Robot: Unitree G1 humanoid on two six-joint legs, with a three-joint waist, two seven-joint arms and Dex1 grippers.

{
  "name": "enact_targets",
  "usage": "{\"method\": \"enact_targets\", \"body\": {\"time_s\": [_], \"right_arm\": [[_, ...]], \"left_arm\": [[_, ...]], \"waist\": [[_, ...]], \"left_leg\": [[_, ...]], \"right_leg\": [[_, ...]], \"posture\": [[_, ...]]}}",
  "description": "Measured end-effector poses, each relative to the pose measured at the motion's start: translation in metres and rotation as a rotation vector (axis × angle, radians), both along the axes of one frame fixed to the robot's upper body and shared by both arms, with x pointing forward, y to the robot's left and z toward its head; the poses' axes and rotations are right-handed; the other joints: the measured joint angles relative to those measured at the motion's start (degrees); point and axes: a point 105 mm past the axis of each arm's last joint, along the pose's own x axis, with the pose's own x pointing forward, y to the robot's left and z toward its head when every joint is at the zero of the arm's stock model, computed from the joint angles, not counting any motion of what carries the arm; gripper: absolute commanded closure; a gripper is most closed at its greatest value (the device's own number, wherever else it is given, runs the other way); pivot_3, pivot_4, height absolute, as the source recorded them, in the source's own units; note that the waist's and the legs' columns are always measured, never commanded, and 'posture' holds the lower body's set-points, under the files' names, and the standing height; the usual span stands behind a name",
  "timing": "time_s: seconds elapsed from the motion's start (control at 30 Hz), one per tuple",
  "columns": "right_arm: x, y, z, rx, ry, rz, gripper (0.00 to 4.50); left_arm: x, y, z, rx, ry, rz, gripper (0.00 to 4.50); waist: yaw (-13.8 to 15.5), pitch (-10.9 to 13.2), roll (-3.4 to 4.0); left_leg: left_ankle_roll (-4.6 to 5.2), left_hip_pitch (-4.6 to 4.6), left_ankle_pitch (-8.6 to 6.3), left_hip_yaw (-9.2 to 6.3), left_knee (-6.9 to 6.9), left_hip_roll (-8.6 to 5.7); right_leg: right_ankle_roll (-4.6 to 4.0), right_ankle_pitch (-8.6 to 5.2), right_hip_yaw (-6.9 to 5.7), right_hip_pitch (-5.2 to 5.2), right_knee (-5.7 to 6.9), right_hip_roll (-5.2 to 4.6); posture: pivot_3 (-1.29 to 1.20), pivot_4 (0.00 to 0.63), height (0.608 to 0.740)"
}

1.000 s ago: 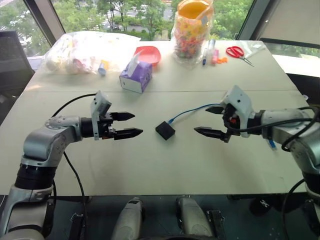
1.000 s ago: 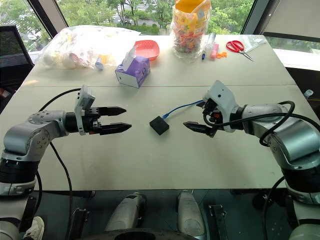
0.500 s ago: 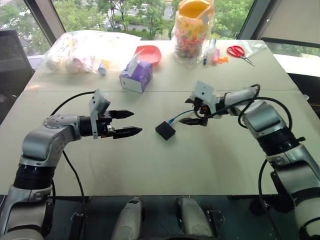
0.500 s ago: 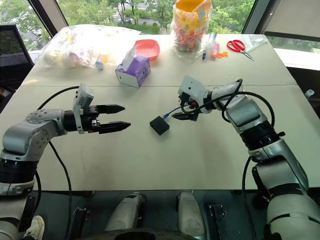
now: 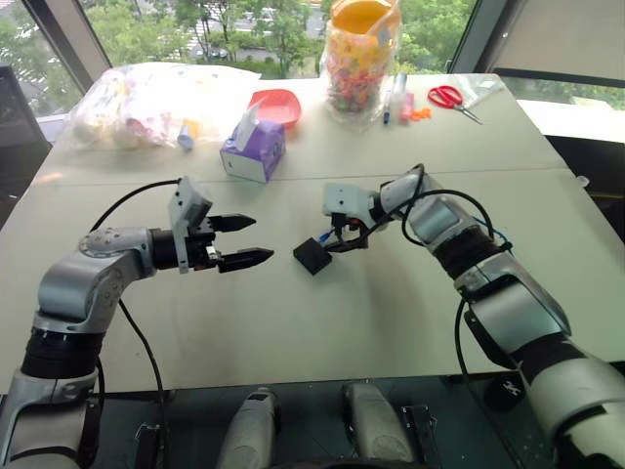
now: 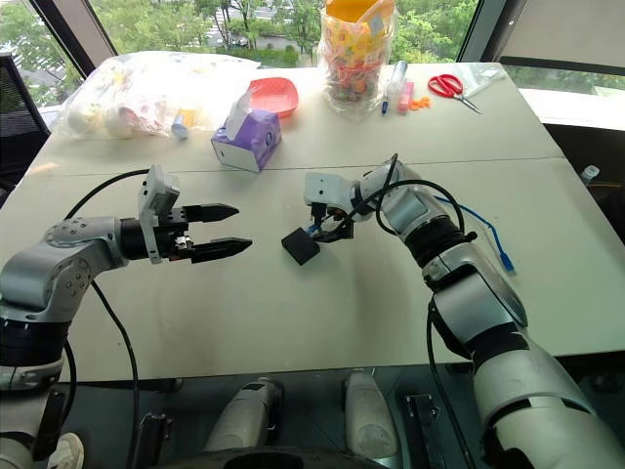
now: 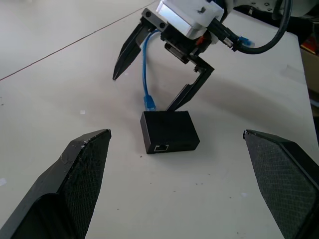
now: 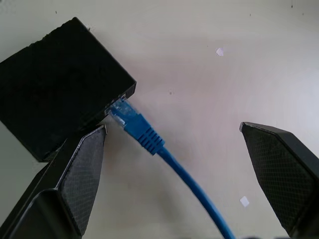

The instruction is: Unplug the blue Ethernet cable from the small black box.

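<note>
The small black box point(image 5: 312, 256) lies flat in the middle of the table. The blue Ethernet cable point(image 8: 145, 135) is plugged into one side of the box point(image 8: 55, 84) and trails off toward the right table edge point(image 6: 484, 221). My right gripper point(image 8: 169, 129) is open and points down over the plug, its fingers straddling the cable, with one fingertip point(image 8: 79, 169) beside the box. The left wrist view shows this right gripper point(image 7: 141, 93) just behind the box point(image 7: 169, 131). My left gripper point(image 5: 262, 239) hovers open a short way left of the box, pointing at it.
At the back of the table stand a purple tissue box point(image 5: 252, 151), a red bowl point(image 5: 273, 103), a jar of coloured sweets point(image 5: 356, 63), a plastic bag of items point(image 5: 146, 98), pens point(image 5: 395, 98) and red scissors point(image 5: 451, 98).
My right gripper has swung left, forward and down, from open table right of the box to directly over the plug. The left gripper has held its place.
</note>
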Motion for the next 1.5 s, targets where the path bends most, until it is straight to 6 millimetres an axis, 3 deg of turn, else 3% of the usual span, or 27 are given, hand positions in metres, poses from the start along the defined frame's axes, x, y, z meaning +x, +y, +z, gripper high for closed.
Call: {"method": "enact_targets", "body": {"time_s": [0.1,0.2,0.43,0.73,0.8,0.93,1.1,1.17,1.37,1.5], "right_arm": [[0.001,0.007,0.000,-0.001,-0.009,0.016,0.00],[0.002,0.011,-0.003,0.004,-0.001,0.019,0.87],[-0.008,0.015,-0.012,-0.016,0.047,0.070,4.48],[-0.018,-0.006,-0.003,0.082,-0.084,-0.007,4.48],[-0.019,-0.011,0.009,0.114,-0.150,-0.029,4.48],[-0.034,-0.025,0.055,0.194,-0.423,-0.046,4.48],[-0.052,-0.020,0.096,0.245,-0.728,-0.008,4.48],[-0.059,-0.017,0.101,0.235,-0.801,0.022,4.48],[-0.076,-0.004,0.105,0.197,-0.933,0.124,4.48],[-0.077,-0.005,0.096,0.168,-0.924,0.130,4.48]], "left_arm": [[0.000,0.001,-0.002,0.002,0.004,0.011,0.06],[0.000,0.002,-0.002,0.003,0.003,0.016,0.00],[0.000,0.002,-0.002,0.004,0.002,0.018,0.00],[0.005,-0.001,0.006,-0.004,-0.019,0.010,0.00],[0.008,-0.002,0.007,-0.011,-0.017,0.009,0.00],[0.013,-0.006,0.013,-0.029,-0.002,-0.018,0.00],[0.009,-0.019,0.013,-0.033,0.034,-0.109,0.00],[0.010,-0.025,0.016,-0.065,0.059,-0.134,0.00],[0.017,-0.039,0.050,-0.228,0.113,-0.190,0.00],[0.020,-0.036,0.048,-0.245,0.144,-0.176,0.00]], "waist": [[-0.6,0.0,-0.01],[-0.7,0.0,-0.01],[-0.6,0.0,-0.01],[0.3,0.0,-0.01],[0.6,0.0,-0.01],[0.9,0.0,-0.01],[0.8,0.0,-0.03],[0.8,0.0,-0.03],[0.7,0.0,-0.07],[0.7,0.0,-0.07]], "left_leg": [[0.00,0.04,0.00,0.00,0.03,0.00],[-0.01,0.09,0.01,0.00,0.04,-0.01],[-0.08,0.10,0.05,0.00,0.13,-0.01],[-0.09,-0.01,0.06,-0.03,0.12,-0.06],[-0.09,-0.04,0.06,-0.02,0.12,-0.06],[-0.09,-0.05,0.06,-0.01,0.11,-0.05],[-0.09,-0.03,0.06,0.05,0.13,-0.02],[-0.08,-0.03,0.06,0.05,0.15,-0.03],[-0.08,-0.02,0.06,0.04,0.16,-0.05],[-0.08,0.00,0.06,0.04,0.14,-0.03]], "right_leg": [[0.00,0.00,0.02,-0.01,0.16,0.00],[-0.02,-0.01,0.04,-0.07,0.35,0.01],[-0.05,0.02,0.04,-0.07,0.44,0.02],[-0.05,0.01,0.06,-0.13,0.40,-0.02],[-0.05,0.01,0.06,-0.21,0.44,-0.01],[-0.04,0.01,0.06,-0.22,0.43,-0.01],[-0.04,0.01,0.08,-0.21,0.43,0.00],[-0.04,0.01,0.09,-0.20,0.43,0.00],[-0.04,0.01,0.09,-0.15,0.41,-0.01],[-0.05,0.01,0.09,-0.18,0.44,0.01]], "posture": [[0.00,0.150,0.740],[0.00,0.150,0.740],[0.00,0.150,0.740],[0.00,0.150,0.740],[0.00,0.150,0.740],[0.00,0.150,0.740],[0.00,0.150,0.740],[0.00,0.150,0.740],[0.00,0.150,0.740],[0.00,0.150,0.740]]}}
